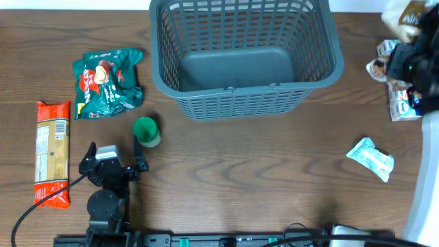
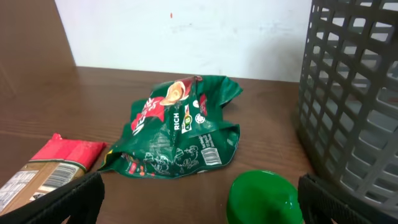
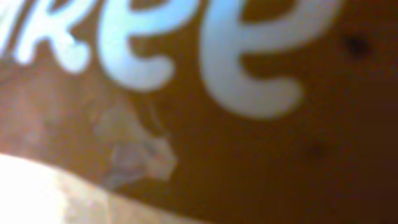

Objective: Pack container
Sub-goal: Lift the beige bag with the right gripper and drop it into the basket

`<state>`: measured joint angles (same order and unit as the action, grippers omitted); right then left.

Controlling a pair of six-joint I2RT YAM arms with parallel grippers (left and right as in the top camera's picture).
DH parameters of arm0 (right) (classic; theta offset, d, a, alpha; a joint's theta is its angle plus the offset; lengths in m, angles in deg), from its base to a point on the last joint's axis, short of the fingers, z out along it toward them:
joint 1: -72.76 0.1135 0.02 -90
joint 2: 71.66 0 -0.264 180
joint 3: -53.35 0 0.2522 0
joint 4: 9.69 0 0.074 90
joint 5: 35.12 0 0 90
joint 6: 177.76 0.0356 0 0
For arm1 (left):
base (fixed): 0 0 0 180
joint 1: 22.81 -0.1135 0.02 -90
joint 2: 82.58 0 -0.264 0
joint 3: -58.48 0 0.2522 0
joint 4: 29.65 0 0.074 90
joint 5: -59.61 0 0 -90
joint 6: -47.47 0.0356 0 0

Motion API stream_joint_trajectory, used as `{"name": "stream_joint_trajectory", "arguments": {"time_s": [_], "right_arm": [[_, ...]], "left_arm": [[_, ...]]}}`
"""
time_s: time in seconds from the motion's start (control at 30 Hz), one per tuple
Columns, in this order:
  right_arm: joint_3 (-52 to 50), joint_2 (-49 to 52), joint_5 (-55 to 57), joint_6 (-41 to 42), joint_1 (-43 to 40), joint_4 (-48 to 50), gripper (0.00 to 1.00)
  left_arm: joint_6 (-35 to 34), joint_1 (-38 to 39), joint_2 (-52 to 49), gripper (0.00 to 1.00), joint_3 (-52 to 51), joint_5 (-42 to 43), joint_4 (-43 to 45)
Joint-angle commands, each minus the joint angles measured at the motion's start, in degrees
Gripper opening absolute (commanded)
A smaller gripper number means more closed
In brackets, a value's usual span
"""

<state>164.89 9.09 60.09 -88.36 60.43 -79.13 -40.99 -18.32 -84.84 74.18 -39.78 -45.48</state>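
The dark grey slotted container (image 1: 309, 75) stands at the back centre and holds nothing; its wall also shows in the left wrist view (image 2: 348, 106). My left gripper (image 1: 114, 152) is open near the front left. A small green round tub (image 1: 145, 131) lies just ahead of its right finger, and shows low between the fingers in the left wrist view (image 2: 264, 199). A crumpled green snack bag (image 1: 108, 82) lies beyond it (image 2: 177, 130). My right gripper (image 1: 415, 65) is over a pile of snack packs (image 1: 398, 103) at the far right. Its wrist view is filled by a blurred brown pack with white letters (image 3: 249, 124), and its jaws are hidden.
A long red and tan pack (image 1: 53, 152) lies at the far left, also in the left wrist view (image 2: 43, 168). A light blue packet (image 1: 370, 158) lies on the right of the brown table (image 1: 260, 171). A white wall stands behind the table.
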Motion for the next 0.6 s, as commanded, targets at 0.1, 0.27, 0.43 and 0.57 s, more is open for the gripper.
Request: {"name": "stream_joint_trajectory", "arguments": {"time_s": [0.1, 0.27, 0.43, 0.57], "right_arm": [[0.46, -8.87, 0.35, 0.26, 9.07, 3.54, 0.01], [0.46, -8.94, 1.03, 0.13, 16.87, 6.12, 0.01], [0.48, -3.69, 2.36, 0.13, 22.32, 9.14, 0.01], [1.9, 1.38, 4.48, 0.13, 24.72, 10.01, 0.01]], "left_arm": [[0.37, -0.35, -0.17, 0.99, -1.7, -0.66, -1.05], [0.37, -0.35, -0.17, 0.98, -1.7, -0.66, -1.05], [0.37, -0.35, -0.17, 0.98, -1.7, -0.66, -1.05], [0.37, -0.35, -0.17, 0.99, -1.7, -0.66, -1.05]]}}
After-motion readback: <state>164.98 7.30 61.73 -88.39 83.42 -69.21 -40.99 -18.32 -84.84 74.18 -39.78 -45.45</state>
